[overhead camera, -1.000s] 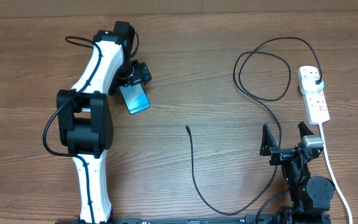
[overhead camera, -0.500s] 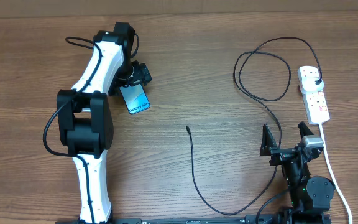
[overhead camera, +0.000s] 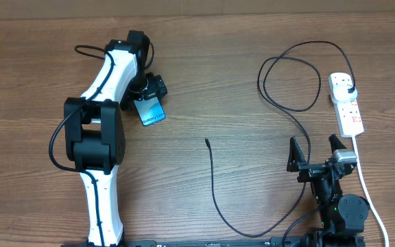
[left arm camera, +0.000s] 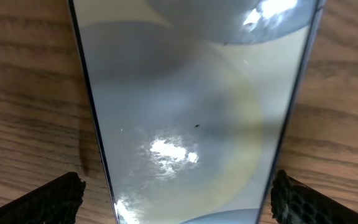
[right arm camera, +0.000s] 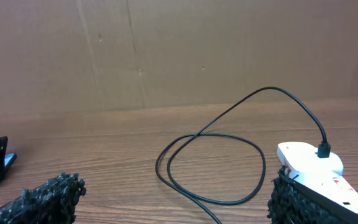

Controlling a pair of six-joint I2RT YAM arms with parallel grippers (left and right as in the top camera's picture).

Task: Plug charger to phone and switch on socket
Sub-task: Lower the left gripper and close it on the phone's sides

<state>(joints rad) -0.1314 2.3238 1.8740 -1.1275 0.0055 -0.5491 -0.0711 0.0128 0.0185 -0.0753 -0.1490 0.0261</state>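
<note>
The phone [overhead camera: 152, 112] lies flat at the table's left-centre, its cyan screen up. My left gripper [overhead camera: 149, 91] hovers over its far end, open. In the left wrist view the phone [left arm camera: 191, 106] fills the frame between the two black fingertips [left arm camera: 50, 200], with a gap on each side. The charger's connector tip [overhead camera: 206, 142] lies loose mid-table. Its black cable [overhead camera: 214, 195] runs to the front, then loops [right arm camera: 210, 168] back to the plug [overhead camera: 350, 90] seated in the socket [overhead camera: 347, 108]. My right gripper [overhead camera: 315, 152] stands open in front of the socket [right arm camera: 309, 163], nothing between its fingers.
The socket's thick white cord [overhead camera: 366, 189] trails along the right side to the front edge, beside the right arm's base. The left arm [overhead camera: 98, 137] stretches across the left half. A cardboard wall [right arm camera: 179, 50] closes the back.
My left gripper has slid slightly nearer along the phone, covering more of its far end. The right arm, the cable and the socket have not moved.
</note>
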